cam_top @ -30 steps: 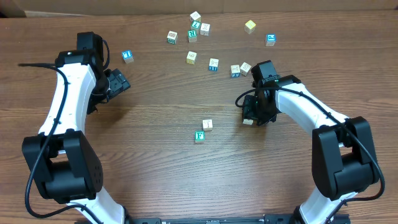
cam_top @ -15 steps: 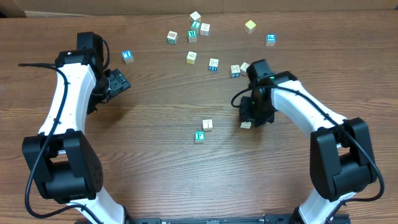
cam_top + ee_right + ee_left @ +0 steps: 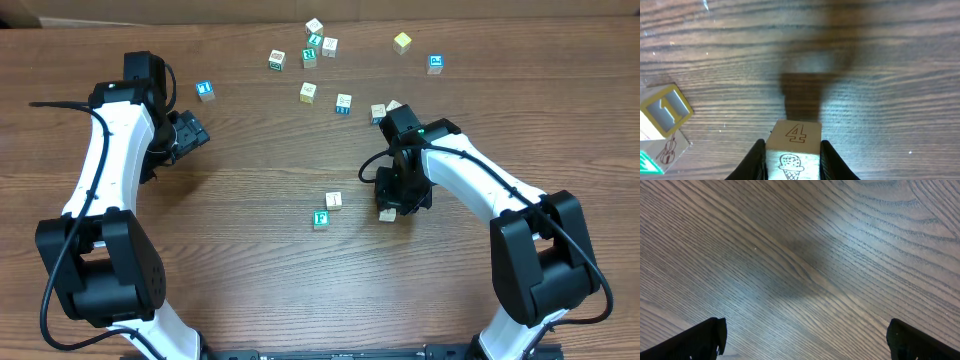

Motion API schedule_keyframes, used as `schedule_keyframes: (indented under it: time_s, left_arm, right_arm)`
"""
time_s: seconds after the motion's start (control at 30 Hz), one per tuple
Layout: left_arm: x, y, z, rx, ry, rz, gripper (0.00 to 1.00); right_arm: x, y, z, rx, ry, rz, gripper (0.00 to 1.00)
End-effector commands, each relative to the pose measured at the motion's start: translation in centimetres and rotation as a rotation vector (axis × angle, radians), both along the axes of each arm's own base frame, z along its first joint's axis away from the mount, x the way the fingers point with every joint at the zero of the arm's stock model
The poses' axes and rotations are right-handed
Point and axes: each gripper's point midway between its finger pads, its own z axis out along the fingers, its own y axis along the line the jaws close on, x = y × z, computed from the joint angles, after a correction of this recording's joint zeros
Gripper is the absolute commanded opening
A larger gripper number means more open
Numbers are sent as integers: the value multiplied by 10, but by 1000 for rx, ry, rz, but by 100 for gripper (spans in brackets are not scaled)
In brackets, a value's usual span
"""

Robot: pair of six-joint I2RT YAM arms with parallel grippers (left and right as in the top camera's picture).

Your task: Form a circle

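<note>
My right gripper (image 3: 389,207) is shut on a cream cube (image 3: 387,214), low over the table's middle. In the right wrist view that cube (image 3: 795,137) shows a "4" and an ice-cream cone, pinched between my two fingers (image 3: 758,155). A cream cube (image 3: 333,200) and a green-faced "F" cube (image 3: 321,219) lie close together just left of it. The first of these shows as a yellow-framed cube (image 3: 665,110) at the wrist view's left edge. No circle of cubes shows in any view. My left gripper (image 3: 190,131) is open over bare wood at the left, its fingers (image 3: 705,337) wide apart.
Several loose cubes are scattered along the back: a blue one (image 3: 205,90) near my left arm, a cluster (image 3: 309,57) at back centre, a yellow one (image 3: 402,42) and a blue one (image 3: 435,63) at back right, and a pair (image 3: 379,113) behind my right wrist.
My right gripper has carried its cream cube left and toward the front, closer to the two middle cubes. The left arm has not moved.
</note>
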Motion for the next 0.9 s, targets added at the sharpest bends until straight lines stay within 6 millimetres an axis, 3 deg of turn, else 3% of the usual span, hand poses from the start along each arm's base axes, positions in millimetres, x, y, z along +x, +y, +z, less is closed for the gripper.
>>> schedule_keyframes:
  time_s: [0.0, 0.23, 0.47, 0.7, 0.8, 0.87]
  left_arm:
    - [5, 2, 6, 15, -18, -10, 100]
    - [5, 2, 6, 15, -18, -10, 100]
    - [5, 2, 6, 15, -18, -10, 100]
    - [5, 2, 6, 15, -18, -10, 100]
    - [5, 2, 6, 15, -18, -10, 100]
    - [5, 2, 6, 15, -18, -10, 100]
  right_arm:
    - [4, 7, 9, 23, -21, 4, 18]
    - [-1, 9, 9, 18, -9, 15, 21]
    - [1, 10, 9, 18, -17, 19, 36]
    - [-2, 8, 9, 12, -4, 19, 45]
    - [-4, 8, 8, 10, 0, 19, 52]
    - [-3, 6, 8, 2, -3, 19, 66]
